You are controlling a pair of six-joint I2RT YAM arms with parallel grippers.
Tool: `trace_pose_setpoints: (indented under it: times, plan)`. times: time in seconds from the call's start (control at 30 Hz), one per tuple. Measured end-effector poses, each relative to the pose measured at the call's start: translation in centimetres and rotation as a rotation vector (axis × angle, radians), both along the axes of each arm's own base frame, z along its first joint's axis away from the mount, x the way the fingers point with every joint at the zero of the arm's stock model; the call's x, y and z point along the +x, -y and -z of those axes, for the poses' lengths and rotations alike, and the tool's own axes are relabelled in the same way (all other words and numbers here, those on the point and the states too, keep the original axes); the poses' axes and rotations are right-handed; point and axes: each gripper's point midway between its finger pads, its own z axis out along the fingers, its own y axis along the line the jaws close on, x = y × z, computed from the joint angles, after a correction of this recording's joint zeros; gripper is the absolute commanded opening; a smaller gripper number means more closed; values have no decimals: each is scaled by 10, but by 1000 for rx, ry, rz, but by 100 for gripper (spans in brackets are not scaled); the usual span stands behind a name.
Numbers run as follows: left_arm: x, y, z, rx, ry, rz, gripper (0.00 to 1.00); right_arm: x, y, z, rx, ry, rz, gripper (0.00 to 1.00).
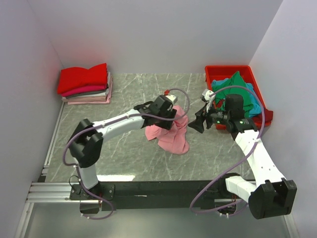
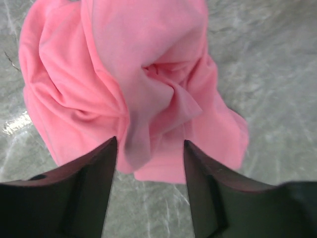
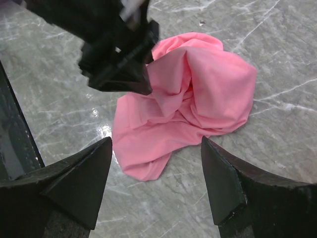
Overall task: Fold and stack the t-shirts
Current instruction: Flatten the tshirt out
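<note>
Bright, even light falls from overhead, soft enough that nothing throws a hard edge; the pink t-shirt (image 1: pixel 168 134) leaves only a faint grey shadow on the marble table (image 1: pixel 124 153); the polished stone gives back white glare, a streak beside the shirt in the left wrist view and a spot in the right one; the red folded stack (image 1: pixel 85 82) blushes the white wall (image 1: pixel 29 59) beside it; from above, the walls splay outward towards the edges; the black fingers (image 2: pixel 84 198) sit blurred, too near the lens, while the cloth folds are sharp; the dark arm (image 3: pixel 89 25) across the top of the right wrist view is smeared.
</note>
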Motion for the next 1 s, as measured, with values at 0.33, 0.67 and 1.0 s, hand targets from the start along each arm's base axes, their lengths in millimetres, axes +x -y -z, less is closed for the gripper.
trace_pose_setpoints:
  times: [0.33, 0.67, 1.0]
  plan:
    - [4, -1, 35, 157, 5, 1, 0, 2, 1, 6, -8, -19, 2, 78]
    - [25, -47, -65, 110, 228, -98, 0, 2, -1, 55, -62, -167, -56, 72]
    - [45, -120, -158, -3, 392, -200, 0, -20, -39, 109, -187, -348, -170, 65]
